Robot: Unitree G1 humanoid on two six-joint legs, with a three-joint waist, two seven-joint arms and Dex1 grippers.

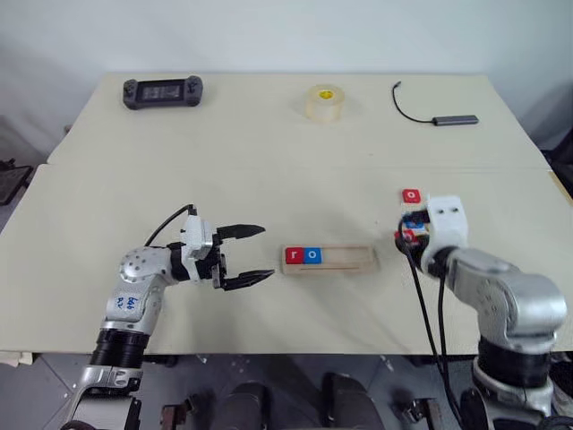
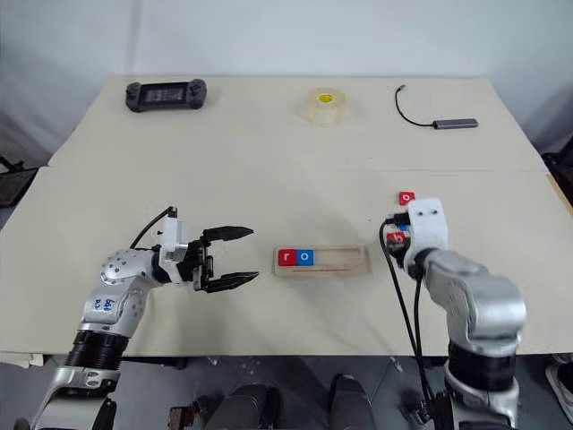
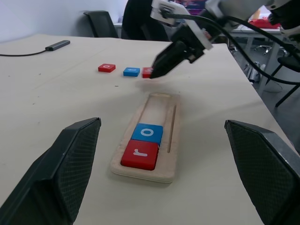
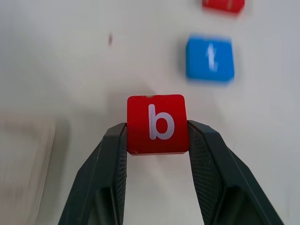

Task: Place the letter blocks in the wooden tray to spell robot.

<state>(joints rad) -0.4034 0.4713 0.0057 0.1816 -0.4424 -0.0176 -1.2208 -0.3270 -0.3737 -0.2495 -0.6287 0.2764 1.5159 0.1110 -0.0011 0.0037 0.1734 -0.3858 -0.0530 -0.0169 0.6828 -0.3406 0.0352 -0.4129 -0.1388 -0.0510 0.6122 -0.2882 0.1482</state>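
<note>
1. Head views: wooden tray (image 1: 328, 260) lies on the worktop (image 1: 269, 161) between the two arms, with red "r" block (image 1: 293, 255) and blue "o" block (image 1: 312, 255) at its left end. The other slots are free. The left hand (image 1: 243, 255) hovers just beside that end with fingers wide and empty. In my judgement it could push the tray if it comes nearer.

2. Left wrist view: the right hand (image 3: 154, 72) is near the far end of the tray, close to a loose blue block (image 3: 131, 71) and a loose red block (image 3: 107, 68). A low move could sweep them away.

3. Right wrist view: the right hand (image 4: 157, 136) holds the red "b" block (image 4: 157, 123) by its two side edges, just above the worktop. The blue "t" block (image 4: 210, 58) lies apart behind it. The grip is only at the fingertips, so I think the block may turn or slip. It could then enter the third slot tilted, or knock the "o".
</note>
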